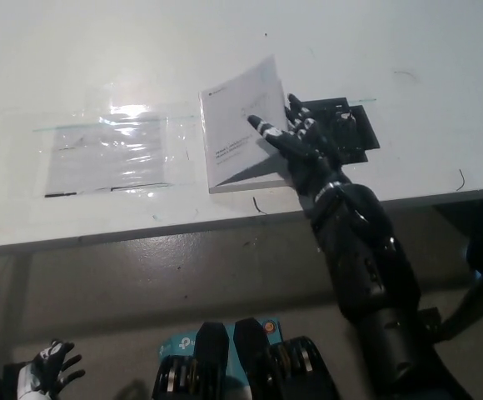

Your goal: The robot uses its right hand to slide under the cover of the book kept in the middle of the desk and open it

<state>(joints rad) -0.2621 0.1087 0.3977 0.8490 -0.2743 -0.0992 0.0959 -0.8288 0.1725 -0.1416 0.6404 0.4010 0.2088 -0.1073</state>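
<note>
- The white worktop [408, 50] fills the upper part of the head view, its front edge running across the middle of the picture.
- The black right arm comes up from the bottom right, and the black right hand [296, 142] lies over the right side of the book with its fingers [262, 127] spread and stretched toward the left, under the raised cover.
- A clear, glossy plastic sleeve with a sheet inside [108, 154] lies flat on the worktop to the left of the book, close beside it.
- The thin white paperback book [233, 154] sits in the middle of the worktop near the front edge; its cover is tilted up off the pages on the right side, propped on the fingers, with a dark shadow beneath it.
- A flat black object [354, 129] lies just to the right of the book, partly hidden by the hand.
- The black-and-white left hand [46, 367] hangs low at the bottom left, well below the worktop, fingers apart and holding nothing.
</note>
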